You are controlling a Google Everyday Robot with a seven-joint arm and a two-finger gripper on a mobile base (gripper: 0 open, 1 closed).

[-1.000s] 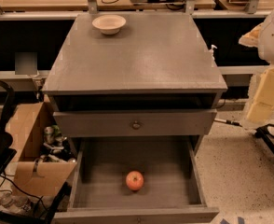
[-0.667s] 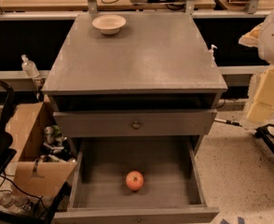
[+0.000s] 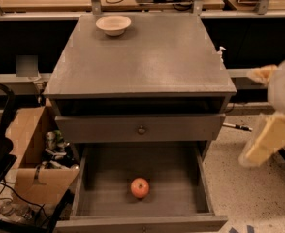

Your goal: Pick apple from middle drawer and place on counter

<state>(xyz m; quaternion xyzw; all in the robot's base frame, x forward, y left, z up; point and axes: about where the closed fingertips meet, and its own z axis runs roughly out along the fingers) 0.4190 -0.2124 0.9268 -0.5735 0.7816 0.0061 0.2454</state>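
The gripper (image 3: 267,141) hangs at the right side, above the speckled floor (image 3: 244,198) and well apart from the cabinet (I cannot tell if it is spread apart or squeezed together). The apple (image 3: 139,188) sits in the pulled-out middle drawer (image 3: 176,178), near its middle. On the counter (image 3: 152,62), a white bowl (image 3: 113,24) rests at the back left.

The claw (image 3: 277,111) sits at the 3 o'clock edge of the view, blurred: a rounded white shell, a small tan-yellow piece on its 10 o'clock side, and under it a pale cream, flat-sided block with a whitish translucent rim
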